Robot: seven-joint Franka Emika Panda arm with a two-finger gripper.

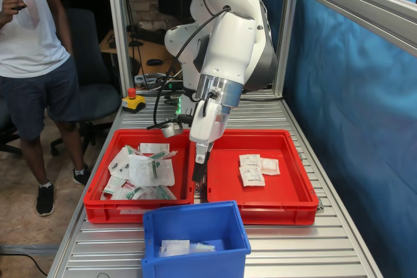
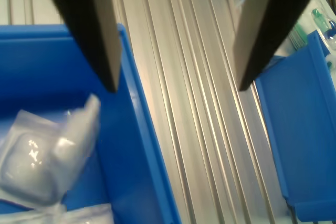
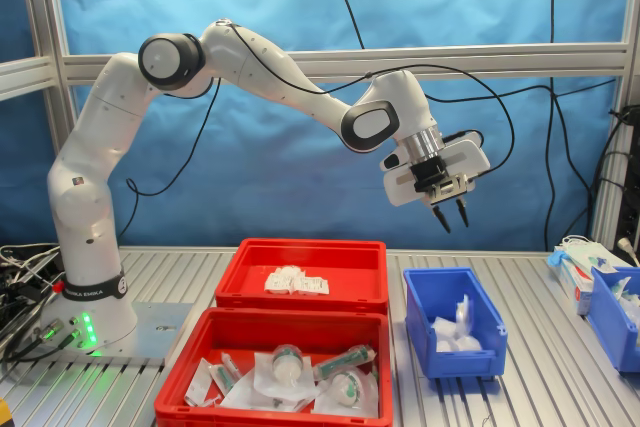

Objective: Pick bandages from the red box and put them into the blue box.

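My pincer (image 3: 450, 219) hangs open and empty above blue box (image 3: 452, 332); white bandages (image 3: 296, 282) lie in far red box (image 3: 300, 292), others (image 2: 37, 156) already inside blue box

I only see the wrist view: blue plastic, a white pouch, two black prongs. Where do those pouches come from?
Observer: From the red box next to the blue box; a few bandages lie in it.
Operator: Is the arm touching anything?
Observer: No. In the second exterior view the tool hangs open and empty, well above the table.
Operator: Anyone around?
Observer: Yes, a person stands at the first exterior view's left.
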